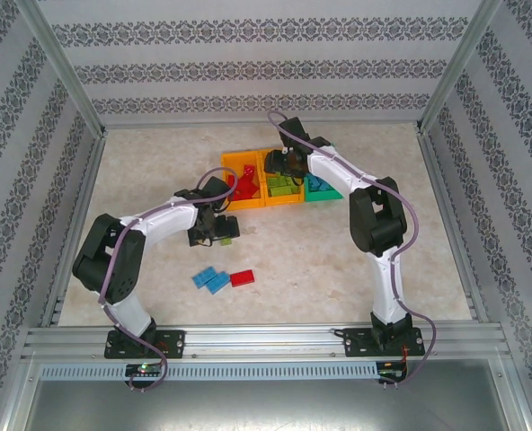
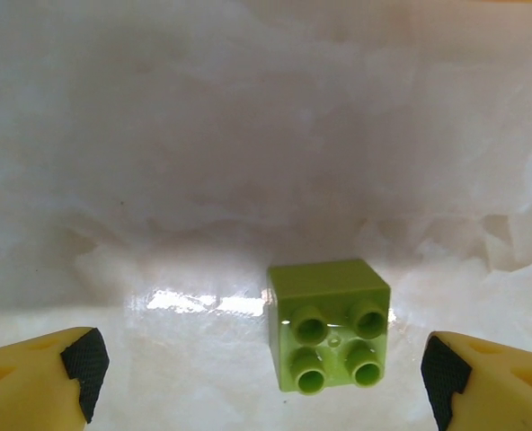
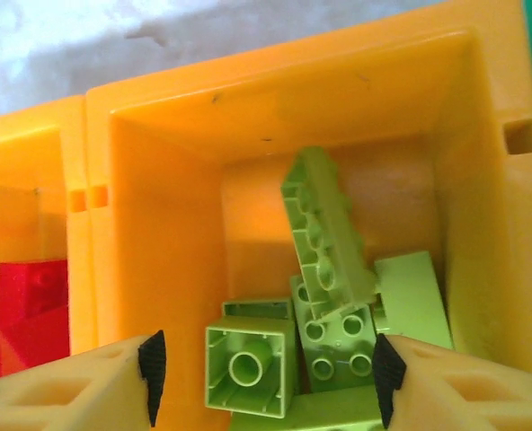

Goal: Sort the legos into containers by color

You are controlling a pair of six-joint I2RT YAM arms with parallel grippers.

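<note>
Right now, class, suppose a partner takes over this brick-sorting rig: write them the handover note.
Left gripper: open, low over the table, fingers either side of a loose green brick, not yet closed.
Right gripper: open and empty above the middle orange bin, which holds green bricks.
Done: red bricks are in the left orange bin, blue ones in the green bin.
Left: that green brick, plus two blue bricks and one red brick loose on the table.
</note>
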